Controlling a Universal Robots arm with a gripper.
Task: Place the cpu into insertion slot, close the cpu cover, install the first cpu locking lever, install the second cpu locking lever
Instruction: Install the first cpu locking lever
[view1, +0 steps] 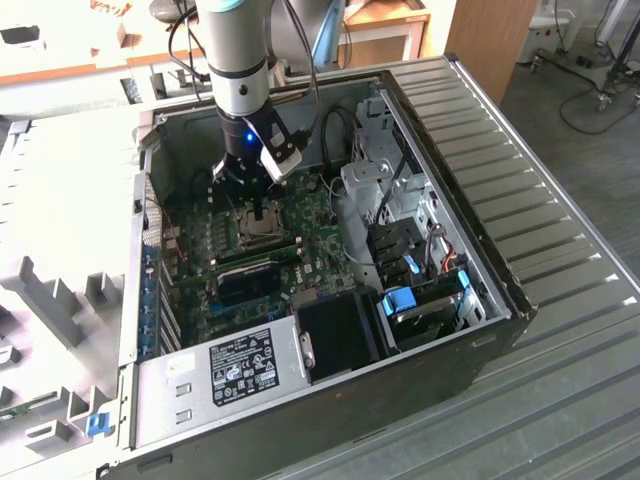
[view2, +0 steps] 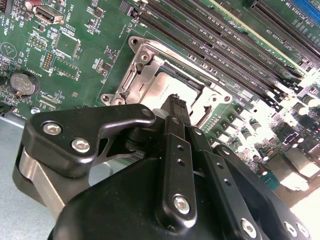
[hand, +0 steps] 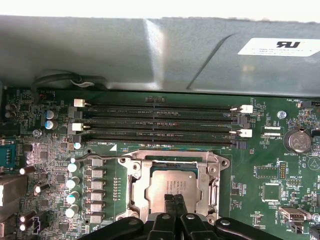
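Observation:
The cpu (hand: 172, 181) lies flat in the insertion slot (hand: 220, 163) on the green board, its dull silver top showing. The cpu cover (hand: 172, 159) lies down around it as a silvery frame. A thin wire lever (hand: 95, 157) runs along one side of the socket. My gripper (hand: 174, 201) hangs just over the chip's near edge, its two black fingers pressed together with nothing between them. In the second wrist view the gripper (view2: 176, 102) points at the cpu (view2: 167, 86) and the cover (view2: 144, 67). In the exterior view the gripper (view1: 262, 208) stands upright over the socket (view1: 266, 232).
Long memory slots (hand: 160, 120) run beside the socket, with capacitors (hand: 72, 170) and a coin battery (hand: 297, 140) nearby. The grey case wall (hand: 150, 50) rises behind. A black card (view1: 248, 283), power supply (view1: 240, 365), drive cage (view1: 420, 280) and cables (view1: 340, 130) crowd the case.

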